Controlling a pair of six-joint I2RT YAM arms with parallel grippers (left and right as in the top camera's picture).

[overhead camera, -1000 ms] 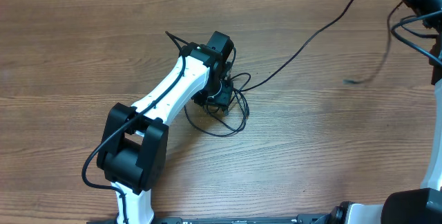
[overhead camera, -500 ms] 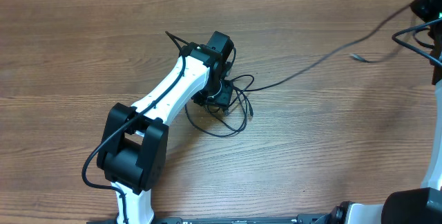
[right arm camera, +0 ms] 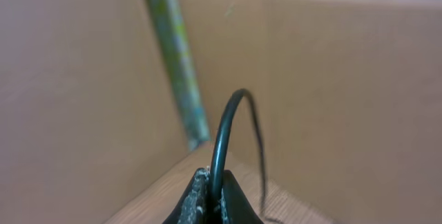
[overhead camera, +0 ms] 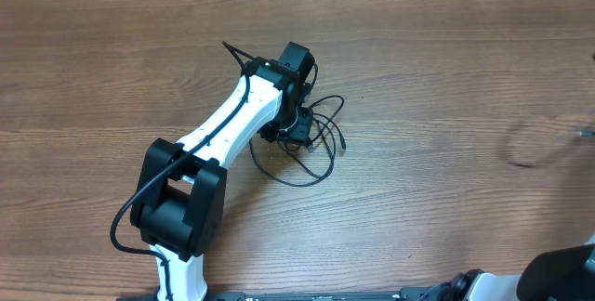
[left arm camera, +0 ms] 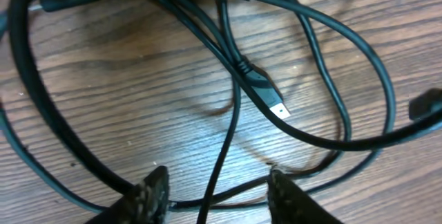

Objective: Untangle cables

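A small coil of thin black cables [overhead camera: 321, 148] lies on the wooden table by the left arm's wrist. My left gripper [overhead camera: 296, 130] is right over it. In the left wrist view the left gripper [left arm camera: 217, 195] is open, with one strand running between its fingertips and several loops [left arm camera: 331, 113] around them. A metal-tipped plug [left arm camera: 276, 108] lies inside the loops. My right gripper [right arm camera: 210, 198] is shut on one black cable [right arm camera: 231, 113], which arcs up and over. It is out of the overhead view, where only a blurred cable end [overhead camera: 558, 141] shows at the right edge.
The left arm's own thick black wire [overhead camera: 130, 217] hangs beside its base. Part of the right arm's base [overhead camera: 558, 278] shows at the bottom right. Brown cardboard walls and a greenish pole [right arm camera: 173, 58] fill the right wrist view.
The right arm has moved right, out of the overhead view, with its cable. The long strand has slid out of the coil and off across the table. The left arm has not moved.
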